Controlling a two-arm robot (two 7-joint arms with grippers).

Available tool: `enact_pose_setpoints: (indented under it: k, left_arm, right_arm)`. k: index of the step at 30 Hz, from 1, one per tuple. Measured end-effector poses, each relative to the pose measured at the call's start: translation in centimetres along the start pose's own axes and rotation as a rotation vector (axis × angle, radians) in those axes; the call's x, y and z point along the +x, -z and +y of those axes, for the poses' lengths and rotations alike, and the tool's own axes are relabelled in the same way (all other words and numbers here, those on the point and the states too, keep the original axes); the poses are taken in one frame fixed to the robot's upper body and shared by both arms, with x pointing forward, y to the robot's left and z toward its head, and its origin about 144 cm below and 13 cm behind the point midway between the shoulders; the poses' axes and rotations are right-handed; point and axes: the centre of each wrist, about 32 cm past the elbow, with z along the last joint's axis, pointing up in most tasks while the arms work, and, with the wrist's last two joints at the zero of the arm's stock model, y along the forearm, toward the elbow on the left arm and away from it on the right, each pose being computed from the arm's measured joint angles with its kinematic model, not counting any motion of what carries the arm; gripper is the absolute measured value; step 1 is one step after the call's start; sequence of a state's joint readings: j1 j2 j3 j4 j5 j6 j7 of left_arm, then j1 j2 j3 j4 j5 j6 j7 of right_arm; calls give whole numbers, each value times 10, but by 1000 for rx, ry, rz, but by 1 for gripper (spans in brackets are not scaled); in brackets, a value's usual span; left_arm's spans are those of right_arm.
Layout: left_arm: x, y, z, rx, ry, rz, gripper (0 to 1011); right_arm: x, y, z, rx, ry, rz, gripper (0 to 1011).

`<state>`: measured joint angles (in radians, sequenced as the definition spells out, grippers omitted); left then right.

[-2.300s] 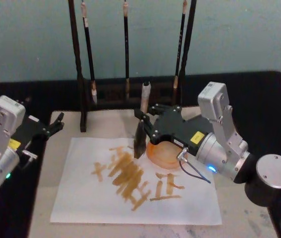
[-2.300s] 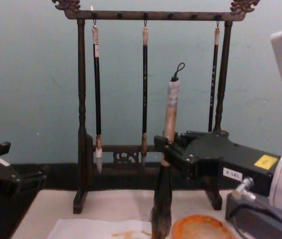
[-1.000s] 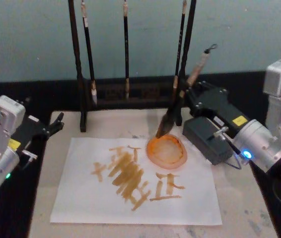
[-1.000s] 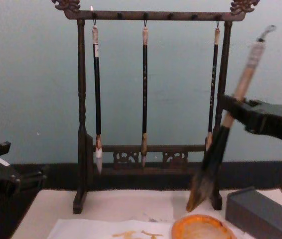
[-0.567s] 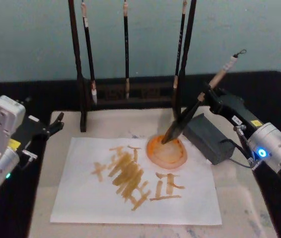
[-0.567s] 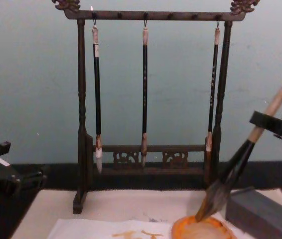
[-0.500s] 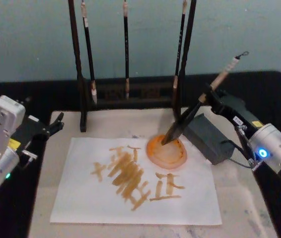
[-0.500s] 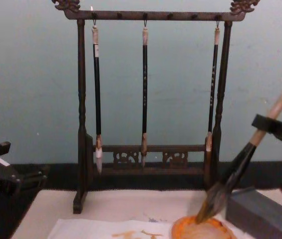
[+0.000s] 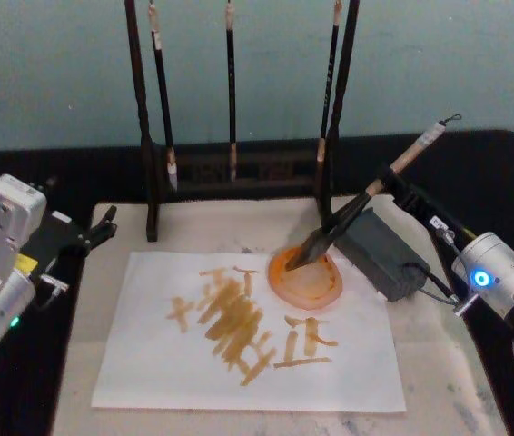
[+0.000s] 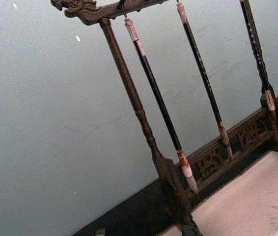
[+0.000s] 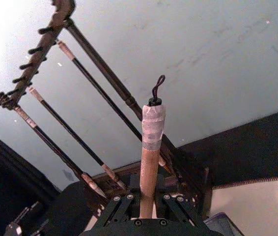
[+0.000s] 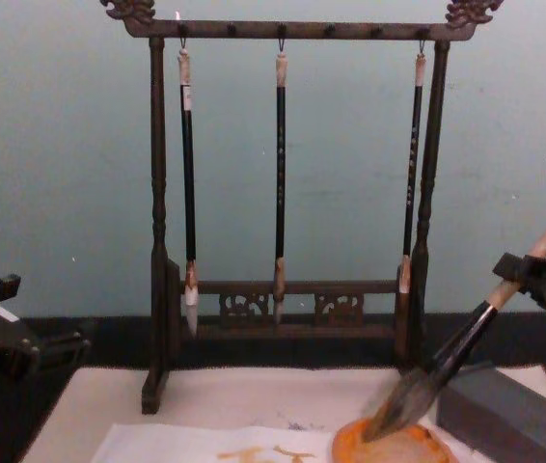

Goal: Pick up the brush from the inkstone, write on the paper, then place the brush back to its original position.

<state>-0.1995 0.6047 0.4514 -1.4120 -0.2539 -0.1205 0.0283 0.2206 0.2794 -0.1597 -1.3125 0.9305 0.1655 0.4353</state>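
The thick brush (image 9: 348,213) leans steeply, its bushy tip resting in the far side of the orange inkstone (image 9: 316,286) and its tan handle pointing up and to the right. My right gripper (image 9: 386,188) is shut on the handle just above the black section; the right wrist view shows the fingers (image 11: 129,202) clamping the handle of the brush (image 11: 149,147). From the chest, the brush (image 12: 447,367) dips into the inkstone (image 12: 398,449) while the right gripper (image 12: 522,275) holds it. The white paper (image 9: 148,363) carries orange-yellow strokes. My left gripper (image 9: 101,227) is parked open at the left.
A dark wooden rack (image 9: 153,182) with three thin hanging brushes stands at the back. A grey rectangular block (image 9: 384,259) lies right of the inkstone, under the brush handle. The beige mat (image 9: 429,363) extends past the paper; black table surrounds it.
The right gripper carried the brush from over the paper rightward, then lowered and tilted it until the tip settled into the inkstone. The left arm stayed still.
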Motion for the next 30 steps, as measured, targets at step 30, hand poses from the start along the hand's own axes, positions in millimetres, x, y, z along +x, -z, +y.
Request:
enact_pose_setpoints:
  k: [30]
  left_arm:
    - [0, 0, 0, 0, 0, 0, 1010]
  right_arm:
    - [16, 10, 1, -24, 54, 165, 169]
